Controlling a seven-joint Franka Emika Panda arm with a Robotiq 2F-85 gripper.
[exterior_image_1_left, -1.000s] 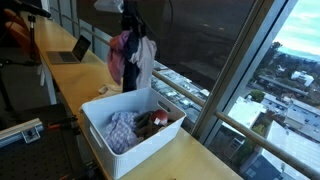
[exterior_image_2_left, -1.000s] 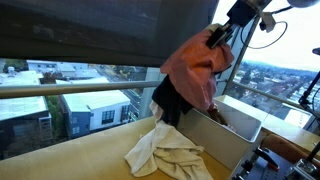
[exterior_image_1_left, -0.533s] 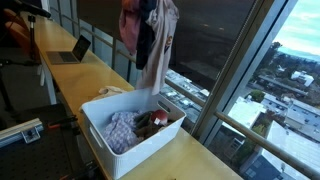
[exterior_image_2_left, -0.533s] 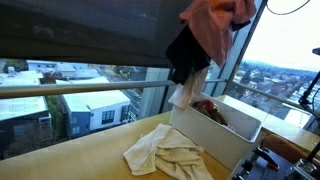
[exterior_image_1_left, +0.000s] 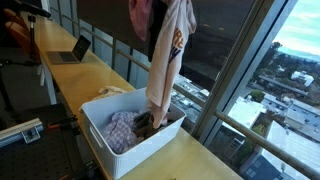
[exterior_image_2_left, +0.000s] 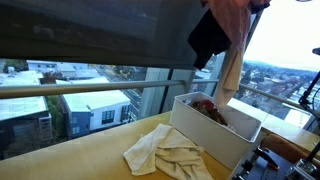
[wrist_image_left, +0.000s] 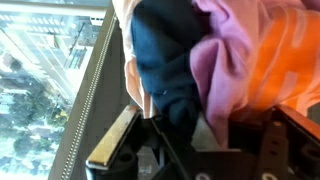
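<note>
1. Your gripper (wrist_image_left: 175, 125) is clamped tight on a bundle of clothes (exterior_image_1_left: 160, 30), with pink, dark blue and orange-printed fabric bunched right at the fingers in the wrist view.
2. You are holding the bundle high above the white bin (exterior_image_1_left: 98, 128), near the top edge of both exterior views, so I judge the lift mostly done.
3. The bundle is not clear of the bin. A long cream garment (exterior_image_1_left: 160, 85) trails straight down from it, and its lower end reaches the bin's opening. You cannot tell from these views whether it rests on what lies inside.
4. The bin holds more: a lilac garment (exterior_image_1_left: 122, 131) and some dark and red pieces (exterior_image_1_left: 156, 122). Filling it looks unfinished.
5. One pale cloth (exterior_image_2_left: 165, 152) lies crumpled on the desk (exterior_image_2_left: 60, 160), touching the bin's outer wall.
6. Watch the window (exterior_image_1_left: 235, 75). Its glass and slanted frame stand close beside the hanging clothes, so you have little room on that side.
7. The bin sits near the desk's window-side edge. A trailing garment that catches on the rim could tug it.
8. The freest room lies along the desk towards the laptop (exterior_image_1_left: 72, 50), which is well apart from the bin, and on the bare desk beyond the pale cloth.
9. Overhead you are near the frame top, so I cannot judge how much height remains.
</note>
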